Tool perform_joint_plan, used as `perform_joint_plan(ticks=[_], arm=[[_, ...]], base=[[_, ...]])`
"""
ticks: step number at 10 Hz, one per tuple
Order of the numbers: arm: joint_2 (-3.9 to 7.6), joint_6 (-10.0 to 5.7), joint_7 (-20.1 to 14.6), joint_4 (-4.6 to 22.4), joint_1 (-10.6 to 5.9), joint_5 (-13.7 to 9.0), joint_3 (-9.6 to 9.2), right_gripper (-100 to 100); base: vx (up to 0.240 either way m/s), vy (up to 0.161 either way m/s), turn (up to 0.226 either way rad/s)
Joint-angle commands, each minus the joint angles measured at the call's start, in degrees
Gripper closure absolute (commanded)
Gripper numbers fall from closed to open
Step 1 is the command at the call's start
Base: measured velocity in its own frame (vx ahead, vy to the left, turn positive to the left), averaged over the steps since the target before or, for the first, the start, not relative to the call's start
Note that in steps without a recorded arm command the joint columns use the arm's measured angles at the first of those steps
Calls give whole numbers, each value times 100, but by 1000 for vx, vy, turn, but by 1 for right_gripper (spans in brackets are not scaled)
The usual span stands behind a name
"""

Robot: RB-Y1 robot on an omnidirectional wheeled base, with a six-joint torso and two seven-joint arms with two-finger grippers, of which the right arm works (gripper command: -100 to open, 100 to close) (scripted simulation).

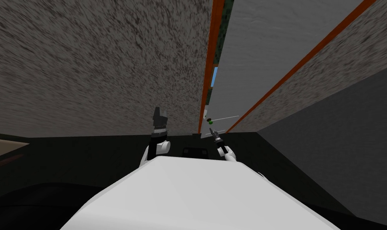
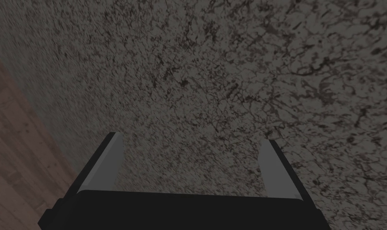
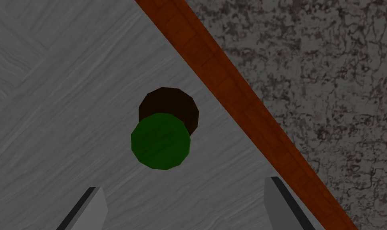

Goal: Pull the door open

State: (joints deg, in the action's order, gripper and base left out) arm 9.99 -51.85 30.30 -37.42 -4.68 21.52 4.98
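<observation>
Fingers of the right gripper (image 3: pixel 183 183) are spread wide and hold nothing, and the round green knob (image 3: pixel 160 141) is just in front of them, not touched. The knob sits on the grey door (image 3: pixel 68 100), near the red-brown frame (image 3: pixel 236 92), and a thin gap shows between the door's edge and the frame. The left gripper (image 2: pixel 192 137) is up by the speckled wall (image 2: pixel 228 60), its fingers spread and empty too.

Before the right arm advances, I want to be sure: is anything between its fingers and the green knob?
Nothing visible. The right gripper, fingers open, faces the green knob on the grey door with free space between; the red-brown frame runs beside the knob, not across.
</observation>
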Motion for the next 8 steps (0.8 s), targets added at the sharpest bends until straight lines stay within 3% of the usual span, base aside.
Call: perform_joint_plan(ticks=[1,8], arm=[[-34,26,286,-54,23,28,-14,-100],[-114,103,1313,-221,96,103,-53,-100]], base=[[-33,-46,-14],[-21,-29,-6]])
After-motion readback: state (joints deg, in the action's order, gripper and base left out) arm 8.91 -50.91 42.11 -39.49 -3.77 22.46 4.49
